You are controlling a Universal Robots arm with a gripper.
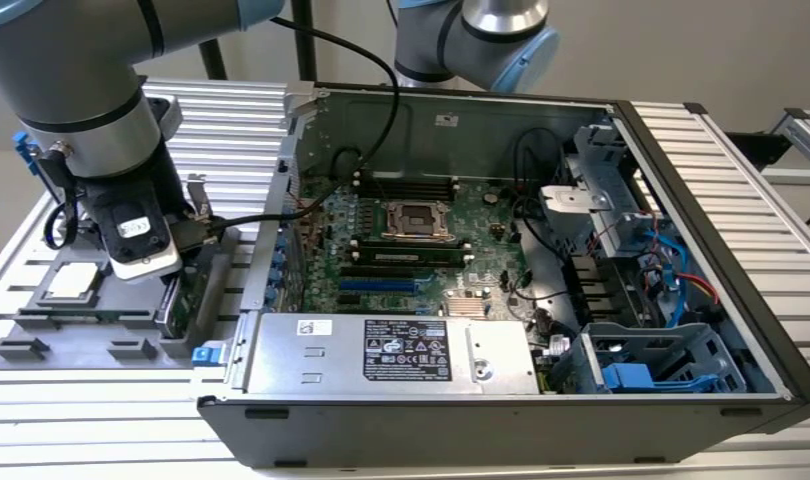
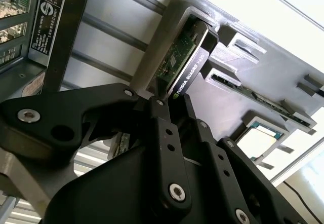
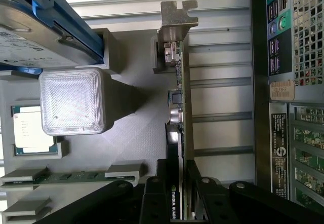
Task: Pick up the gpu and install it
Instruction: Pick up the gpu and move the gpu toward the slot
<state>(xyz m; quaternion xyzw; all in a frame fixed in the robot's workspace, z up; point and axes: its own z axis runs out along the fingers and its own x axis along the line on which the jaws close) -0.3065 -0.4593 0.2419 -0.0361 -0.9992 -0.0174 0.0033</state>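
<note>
Computer case (image 1: 512,440) lies open on slatted table (image 1: 232,110), from centre to the exterior view's right. Inside it, motherboard (image 1: 405,240) is on the floor, power supply (image 1: 378,350) along the near wall, drive cage (image 1: 659,365) in the near right corner. Parts tray (image 1: 58,335) is on the table, just beside the case at the exterior view's left. Gpu (image 3: 178,107) stands on edge in a tray slot on the side next to the case. Gripper (image 3: 178,172) is over it, fingers against both its faces. In the tray, chip (image 3: 30,130) lies between memory stick (image 3: 76,176) and hard drive (image 3: 40,36).
</note>
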